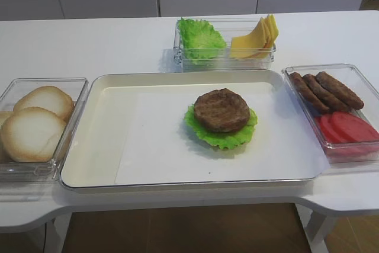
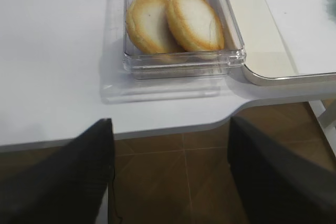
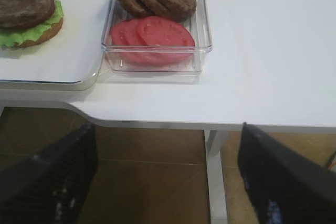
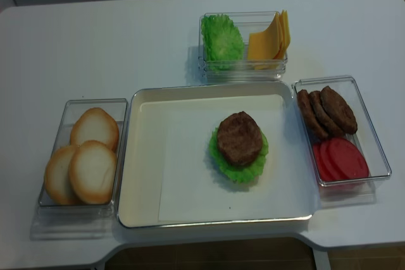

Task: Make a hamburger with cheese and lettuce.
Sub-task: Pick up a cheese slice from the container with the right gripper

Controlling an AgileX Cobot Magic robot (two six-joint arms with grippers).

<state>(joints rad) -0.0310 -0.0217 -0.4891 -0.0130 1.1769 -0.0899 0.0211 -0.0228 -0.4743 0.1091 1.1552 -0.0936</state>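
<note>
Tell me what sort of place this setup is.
Probably a staged food-assembly station rather than a working kitchen: a plain white table with a cream metal tray, ingredients sorted into clear plastic bins, and a half-built hamburger of brown patty on green lettuce.

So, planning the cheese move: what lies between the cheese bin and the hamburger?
In the high view, only the tray rim and bare white liner separate the bin from the hamburger.

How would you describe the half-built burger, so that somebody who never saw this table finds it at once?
Find the large cream metal tray in the middle of the white table. On its white paper liner, right of centre, sits the hamburger: a dark-brown patty over a ruffled green leaf. Unlike the other patties in the clear box, it lies alone.
</note>
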